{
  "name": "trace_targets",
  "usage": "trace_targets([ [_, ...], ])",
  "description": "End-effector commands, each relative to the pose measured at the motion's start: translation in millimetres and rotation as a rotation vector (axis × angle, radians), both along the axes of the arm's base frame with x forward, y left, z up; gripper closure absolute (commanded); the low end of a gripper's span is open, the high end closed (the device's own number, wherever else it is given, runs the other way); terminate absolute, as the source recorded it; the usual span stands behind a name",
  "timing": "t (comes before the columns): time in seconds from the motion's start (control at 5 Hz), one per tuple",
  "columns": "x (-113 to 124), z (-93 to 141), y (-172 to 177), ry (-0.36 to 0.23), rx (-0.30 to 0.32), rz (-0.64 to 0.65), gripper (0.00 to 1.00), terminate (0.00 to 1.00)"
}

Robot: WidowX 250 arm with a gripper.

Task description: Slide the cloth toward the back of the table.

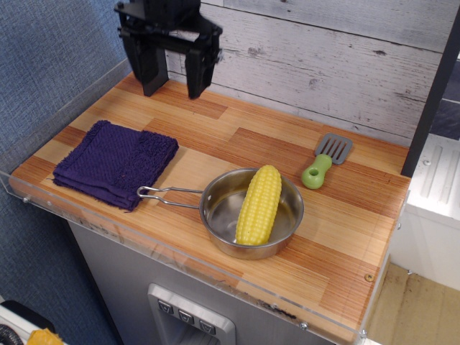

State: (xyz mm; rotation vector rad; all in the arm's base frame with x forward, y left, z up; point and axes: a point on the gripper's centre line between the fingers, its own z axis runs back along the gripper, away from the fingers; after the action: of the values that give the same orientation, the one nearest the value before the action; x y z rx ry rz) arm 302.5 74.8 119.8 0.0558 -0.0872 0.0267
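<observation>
Black and wide open, my gripper (174,90) hangs over the back left part of the table (215,136), up by the white plank wall (323,65). Its two fingers (196,75) point down with a big gap between them. I see nothing held in that gap. It does not touch anything on the table that I can see.

I see the cloth (115,163) at the front left corner. It is dark purple and bumpy, folded into a square with a few layers showing at its edge. It lies flat on the wood, close to the clear rim (72,208) that runs along the front. My gripper is well apart from it, farther back and a bit to the right.

Next to the cloth sits a shiny steel pan (287,215), round and shallow. Its thin wire handle (165,194) points left, and the tip of the handle comes just beside the cloth's right corner. I cannot tell if they touch. Inside the pan lies one yellow ear of corn (259,204). It leans from the front of the pan up over the back edge, so its top end pokes out past the rim.

Behind the pan, to the right, a small spatula (325,161) lies flat on the wood. It has a green handle and a grey slotted blade. It is apart from the pan.
</observation>
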Motion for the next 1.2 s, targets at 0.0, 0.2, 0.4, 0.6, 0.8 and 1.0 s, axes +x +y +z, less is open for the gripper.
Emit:
trace_targets([
  [0.0, -13.1, 4.2, 29.9, -0.04, 0.017, -0.016, 0.0, 0.0],
  [0.2, -24.1, -9.1, 53.1, -0.019, -0.018, -0.001, 0.0, 0.0],
  [0.4, -34.0, -20.5, 78.8, -0.003, -0.074, 0.038, 0.0, 0.0],
  [0.6, -37.3, -29.0, 90.7, 0.011, -0.095, 0.077, 0.0, 0.0],
  [0.8, -37.8, -43.9, 93.2, 0.023, -0.092, 0.098, 0.0, 0.0],
  [1.0, -34.7, -55.8, 84.7, 0.037, -0.053, 0.093, 0.0, 0.0],
])
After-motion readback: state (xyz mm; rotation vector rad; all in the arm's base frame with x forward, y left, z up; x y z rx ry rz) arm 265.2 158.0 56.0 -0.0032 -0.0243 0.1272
